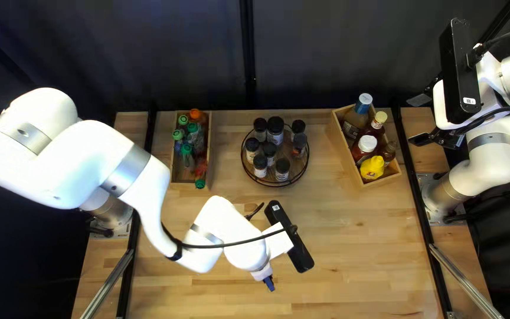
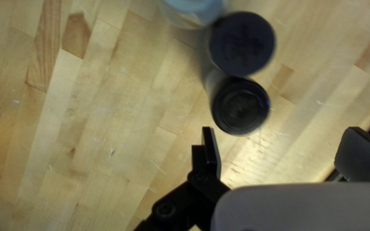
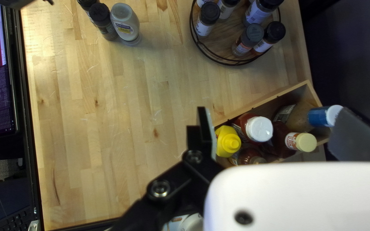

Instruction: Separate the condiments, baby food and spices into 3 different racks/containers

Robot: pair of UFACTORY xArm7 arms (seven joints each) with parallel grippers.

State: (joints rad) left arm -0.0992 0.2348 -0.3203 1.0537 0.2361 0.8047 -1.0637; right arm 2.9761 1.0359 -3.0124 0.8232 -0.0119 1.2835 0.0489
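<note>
The left end effector [image 2: 282,131] stands wide open over the bench [image 2: 86,171], its two fingers well parted with nothing held between them. The nearest black-capped spice jar [image 2: 240,107] lies just ahead of the fingertips, set toward the finger whose black linkage shows in full rather than midway across the opening. That offset is what the coming move turns on: I judge that the end effector should shift toward that finger's side, then advance and lower, so that the jar comes centred. Otherwise that finger may catch the cap.

The jar appears upright, its long axis running down from the cap to the bench, so the fingers could close across its sides without turning it. A second black-capped jar [image 2: 243,42] sits directly beyond it, right beside it in this view, and the pale squeeze bottle [image 3: 124,25] is beside that one. Closing would run across the row of the two jars, which seems suitable, though going too far forward could nudge the second.

The left arm is clearly the nearer. The right end effector [image 3: 277,122], also open and empty, is over by the condiment crate [image 1: 378,184], well apart from these jars. The round spice rack [image 1: 278,184], already carrying similar jars, looks like the proper destination.
</note>
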